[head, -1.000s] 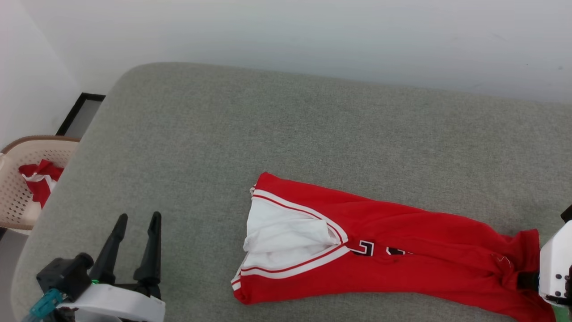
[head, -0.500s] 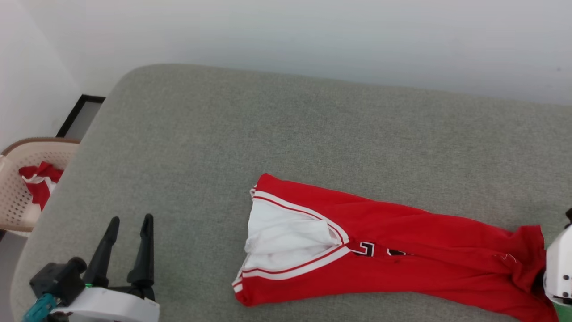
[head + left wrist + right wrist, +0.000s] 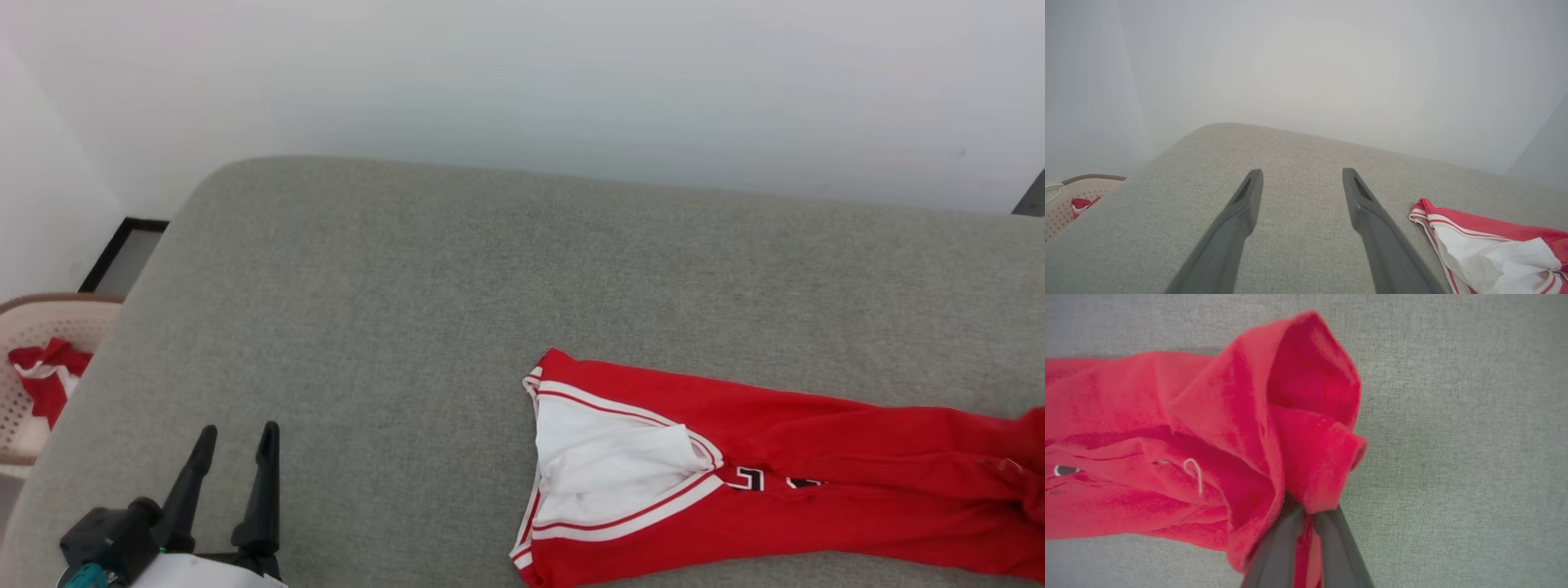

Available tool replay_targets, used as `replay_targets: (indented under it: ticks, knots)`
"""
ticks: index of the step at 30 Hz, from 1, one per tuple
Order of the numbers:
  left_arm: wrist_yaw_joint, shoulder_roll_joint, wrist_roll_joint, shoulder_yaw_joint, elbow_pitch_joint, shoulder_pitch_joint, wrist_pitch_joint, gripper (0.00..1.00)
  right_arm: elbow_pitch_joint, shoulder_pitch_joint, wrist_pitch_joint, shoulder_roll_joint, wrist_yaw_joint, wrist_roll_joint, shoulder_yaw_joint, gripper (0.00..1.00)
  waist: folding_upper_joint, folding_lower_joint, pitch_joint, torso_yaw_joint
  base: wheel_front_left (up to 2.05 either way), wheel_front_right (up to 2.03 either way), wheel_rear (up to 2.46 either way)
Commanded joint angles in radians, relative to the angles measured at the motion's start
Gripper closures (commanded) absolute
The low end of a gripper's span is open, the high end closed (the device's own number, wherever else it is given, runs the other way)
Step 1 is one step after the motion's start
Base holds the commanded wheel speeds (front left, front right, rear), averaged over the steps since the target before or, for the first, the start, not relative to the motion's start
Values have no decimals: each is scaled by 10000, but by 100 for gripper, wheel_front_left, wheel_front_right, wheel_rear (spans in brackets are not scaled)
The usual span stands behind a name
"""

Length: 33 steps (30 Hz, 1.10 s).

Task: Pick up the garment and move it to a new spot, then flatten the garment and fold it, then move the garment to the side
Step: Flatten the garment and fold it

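Standing in the room and reading the head view from left to right: one pale perforated basket (image 3: 28,327) is sitting on the floor at nine o'clock, just beside the left end of a wide grey cushion (image 3: 408,286). One small bunched red-and-white cloth (image 3: 41,380) is lying inside the basket. One dark-framed panel (image 3: 122,253) is showing at ten o'clock, between the white wall (image 3: 522,82) and the cushion.

At seven o'clock the left gripper (image 3: 238,429) is hovering over the cushion's near corner. Its two long dark fingers are standing apart with nothing between them, pointing toward twelve o'clock.

One garment (image 3: 775,490) is lying on the cushion at about four o'clock, well apart from the left gripper. It is stretching as a long, narrow band from the middle of the cushion to the right edge of the view. Its body is red. At its left end, white-and-red striped trim is framing a V-shaped opening, and white cloth is bunching inside that opening. Bits of black-and-white lettering are peeking out just right of the trim's point. Further right, the red cloth is gathering into long folds.

In the right wrist view, the right gripper (image 3: 1306,522) is pinching the garment's bunched red end, its two dark fingers pressing together on the cloth above the grey cushion. One small white thread loop (image 3: 1194,473) is lying on the red fabric at nine o'clock.
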Motion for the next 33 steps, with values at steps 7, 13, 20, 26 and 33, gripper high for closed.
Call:
replay_targets:
  ticks: [7,13,20,26,33]
  knots:
    - [26,-53,85,105,-72,285,-38,0,-1259,38,129,340,-14,986,689,100,0,0,-386,-199,0,0,0]
    - [-10,-146,23,96,-72,383,-38,0,-3032,249,369,859,-12,1746,1451,100,0,0,-560,-111,0,0,0]
    - [-81,-269,32,-169,40,44,6,0,-3801,-62,245,1646,-12,1812,2446,100,0,0,-606,331,0,0,0]
    - [-175,-427,61,-497,233,-362,91,0,-3383,-548,-116,2494,-12,1685,3268,100,0,0,-522,872,0,0,0]
    - [-298,-585,89,-802,546,-865,72,0,-2396,-1172,-623,3148,-12,1583,4082,100,0,0,-370,1453,0,0,0]
